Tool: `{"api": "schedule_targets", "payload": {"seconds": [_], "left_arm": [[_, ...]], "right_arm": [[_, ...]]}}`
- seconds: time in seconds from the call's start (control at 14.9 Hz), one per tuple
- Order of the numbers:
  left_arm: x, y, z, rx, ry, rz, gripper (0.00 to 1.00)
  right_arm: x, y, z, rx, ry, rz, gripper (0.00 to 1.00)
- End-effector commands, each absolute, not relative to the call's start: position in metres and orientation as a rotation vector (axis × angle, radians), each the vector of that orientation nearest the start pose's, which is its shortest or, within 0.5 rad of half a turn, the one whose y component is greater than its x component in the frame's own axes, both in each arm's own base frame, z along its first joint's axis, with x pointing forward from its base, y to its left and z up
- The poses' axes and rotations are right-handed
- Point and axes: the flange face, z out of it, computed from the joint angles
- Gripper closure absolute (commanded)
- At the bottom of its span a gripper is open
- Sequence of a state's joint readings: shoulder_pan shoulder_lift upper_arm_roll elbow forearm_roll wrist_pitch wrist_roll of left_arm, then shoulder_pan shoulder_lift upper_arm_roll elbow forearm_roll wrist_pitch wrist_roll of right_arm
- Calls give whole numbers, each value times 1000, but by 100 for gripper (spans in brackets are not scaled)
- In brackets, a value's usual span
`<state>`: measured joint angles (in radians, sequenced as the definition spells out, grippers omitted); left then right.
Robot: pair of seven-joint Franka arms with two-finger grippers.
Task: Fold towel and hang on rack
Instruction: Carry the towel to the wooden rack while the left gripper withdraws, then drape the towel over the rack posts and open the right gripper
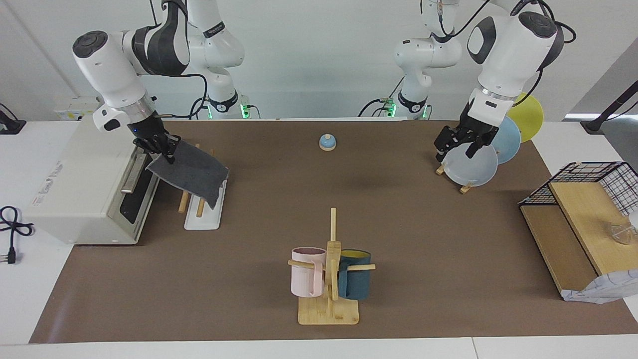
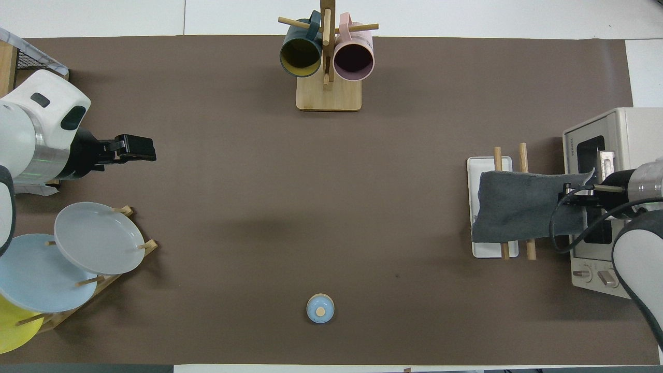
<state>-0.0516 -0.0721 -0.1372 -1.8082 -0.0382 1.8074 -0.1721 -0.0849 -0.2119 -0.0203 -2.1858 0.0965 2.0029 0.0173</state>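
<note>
The towel (image 1: 194,174) shows its dark grey face and lies draped across the two wooden rods of the rack (image 1: 204,219), hanging down past them toward the table's middle. My right gripper (image 1: 162,149) is at the towel's raised edge on the side toward the toaster oven, starting to open at that edge. In the overhead view the towel (image 2: 518,207) covers the middle of the rack (image 2: 489,166), and the right gripper (image 2: 572,199) sits at the cloth's end. My left gripper (image 1: 458,148) hangs open and holds nothing, beside the plate stand; it also shows in the overhead view (image 2: 142,148).
A white toaster oven (image 1: 75,184) stands right beside the rack at the right arm's end. A wooden mug tree (image 1: 331,269) with two mugs stands farther from the robots. Plates on a wooden stand (image 1: 471,167), a small blue bell (image 1: 327,142) and a wire basket (image 1: 598,182) are also here.
</note>
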Motion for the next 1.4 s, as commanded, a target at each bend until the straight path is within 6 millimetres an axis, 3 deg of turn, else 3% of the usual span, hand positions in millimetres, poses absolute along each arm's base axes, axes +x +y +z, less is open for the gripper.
{"api": "schedule_targets", "payload": {"seconds": [0.0,0.13,0.27,0.4,0.54,0.8,0.94,1.0,1.34], "left_arm": [[536,-102,581,-3125,140,-3,0],[528,-100,581,-3115,177,71,0],[521,-96,577,-3107,221,139,0],[518,-96,573,-3107,223,142,0],[525,-98,578,-3125,214,77,0],[532,-98,586,-3133,205,20,0],[538,-94,586,-3157,177,14,0],[538,-95,587,-3179,167,10,0],[538,-88,583,-3188,112,29,0]], "right_arm": [[483,-51,479,-3054,162,-38,43],[480,-64,478,-3053,156,-26,34],[480,-67,480,-3052,167,-17,0],[478,-67,484,-3047,177,27,0],[486,-67,512,-3052,162,12,0],[514,-69,573,-3142,99,158,0],[516,-62,599,-3145,118,166,0],[519,-44,604,-3155,73,147,0],[509,-5,599,-3156,-41,177,0]]}}
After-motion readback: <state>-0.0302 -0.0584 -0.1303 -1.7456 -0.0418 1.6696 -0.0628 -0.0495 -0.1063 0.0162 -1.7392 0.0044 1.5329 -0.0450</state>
